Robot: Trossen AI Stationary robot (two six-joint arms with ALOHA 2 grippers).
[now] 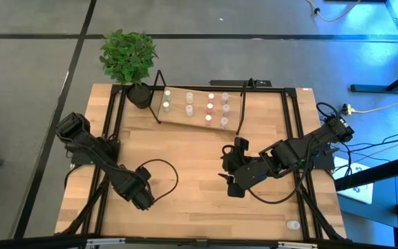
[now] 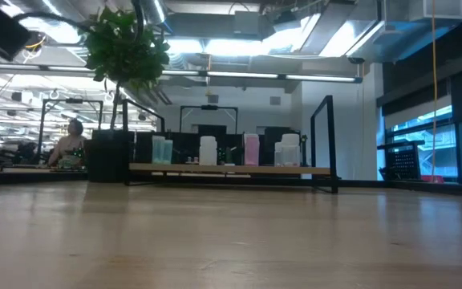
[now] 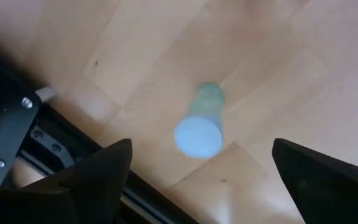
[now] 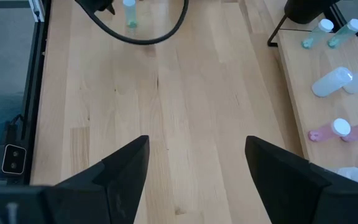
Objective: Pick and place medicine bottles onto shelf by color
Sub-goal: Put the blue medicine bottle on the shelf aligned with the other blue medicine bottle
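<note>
A pale green medicine bottle [image 3: 201,124] with a white cap stands upright on the wooden table near its front left. My left gripper [image 3: 202,147] hangs above it, pointing down, open, one finger on each side and clear of the bottle. The right wrist view shows this bottle [image 4: 130,14] too, under the left arm. The shelf [image 1: 199,114] stands at the table's far side with several bottles on it, green [image 4: 319,32], white [image 4: 333,81] and pink [image 4: 330,130]. My right gripper [image 1: 230,181] waits open above mid-table, holding nothing.
A potted plant [image 1: 128,59] stands at the shelf's left end. One more small bottle [image 1: 293,225] stands near the table's front right corner. Black frame rails [image 1: 109,124] run along the table's sides. A person [image 2: 70,144] sits far behind the table.
</note>
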